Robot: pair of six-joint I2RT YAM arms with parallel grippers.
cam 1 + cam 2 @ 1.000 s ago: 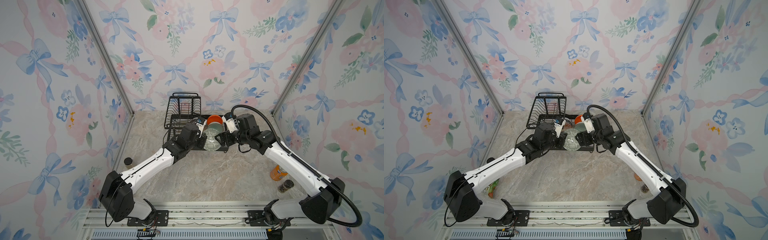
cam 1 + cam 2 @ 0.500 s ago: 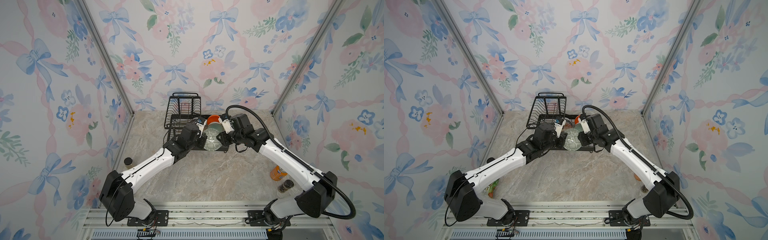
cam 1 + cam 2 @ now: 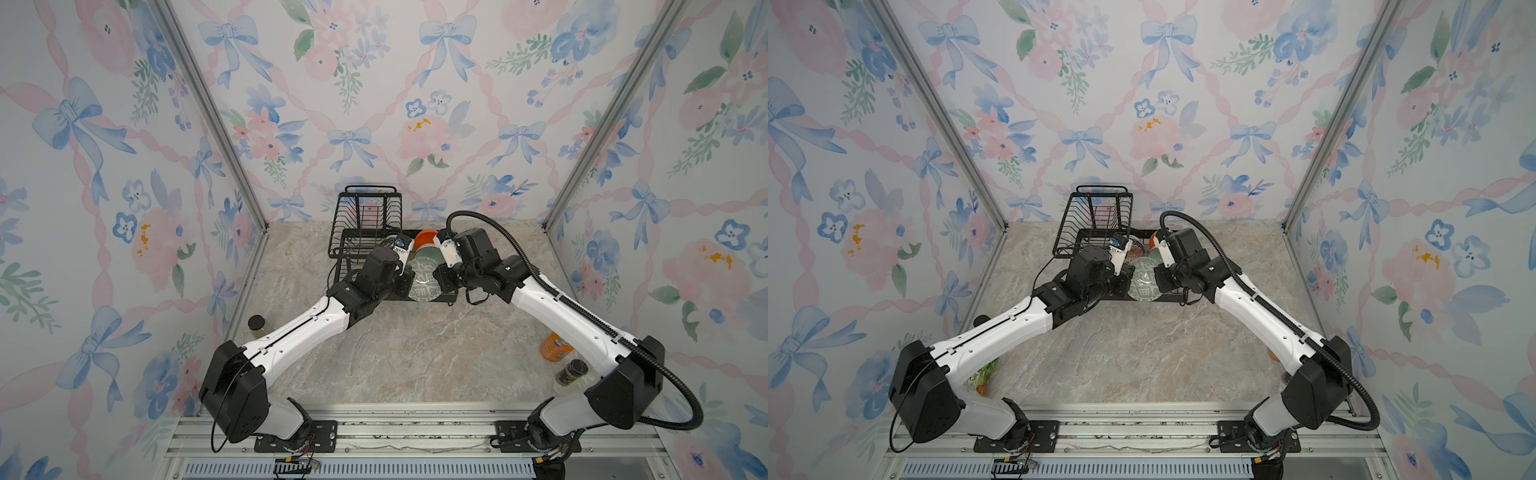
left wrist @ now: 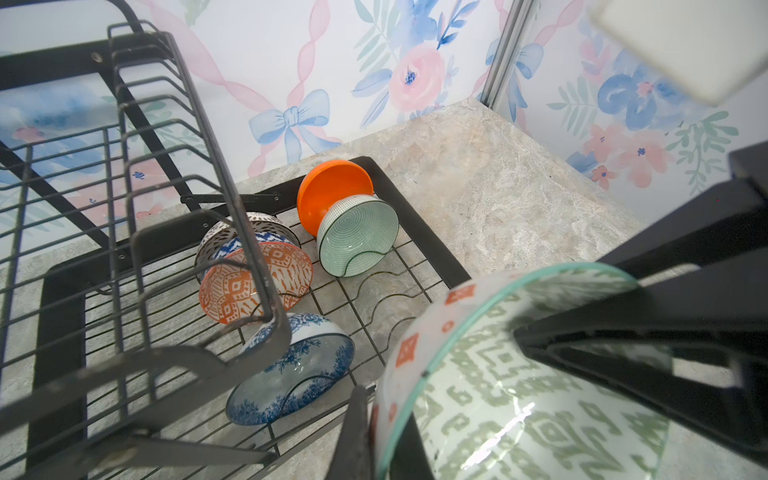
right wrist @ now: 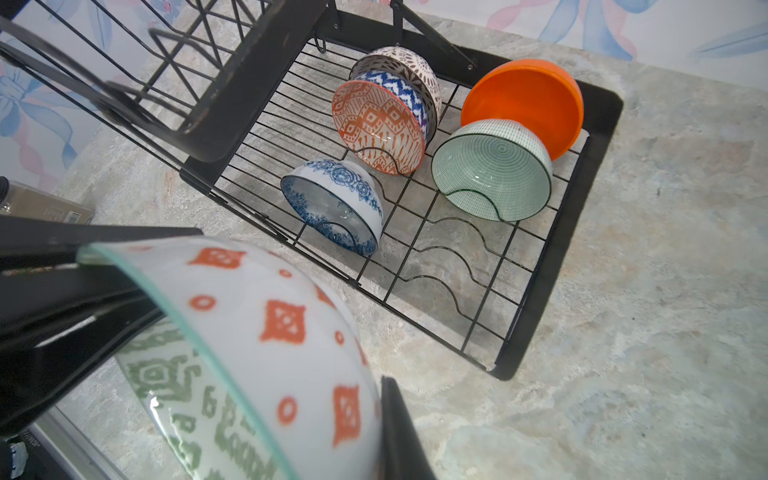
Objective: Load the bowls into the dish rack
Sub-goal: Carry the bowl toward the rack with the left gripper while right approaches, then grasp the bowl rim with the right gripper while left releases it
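Green-white bowl (image 4: pixel 519 415): up in the air, tipped on edge, patterned inside showing in both top views. It hangs over the near side of the rack's lower tray, not in a slot yet.
L pincer (image 4: pixel 440 361): clamped tight on the bowl's rim, one finger inside, one outside.
R pincer (image 5: pixel 278 336): on the rim from the opp. side, narrow, fingers either side of the wall and pinching it. So two grips on one bowl.
Dish rack (image 3: pixel 365 216): black wire, at the back of the bench by the rear wall, raised basket on its L half.
Lower tray (image 5: pixel 598 174): bowls stand on edge in the wire slots.
Orange bowl (image 5: pixel 528 99): far R corner of the tray, leaning.
Mint bowl (image 5: pixel 490 174): right in front of the orange one, touching it.
Orange-white bowl (image 5: pixel 374 124): leans against the blue-white bowl (image 5: pixel 415 66) behind it, near the basket's edge.
Blue floral bowl (image 5: pixel 332 195): alone, one row nearer, tilted.
Bench (image 3: pixel 415 357): marble look. Orange can (image 3: pixel 555 345) & dark jar (image 3: pixel 572 372) sit by the R arm, well apart from the rack; small jar (image 3: pixel 256 326) at the L edge.
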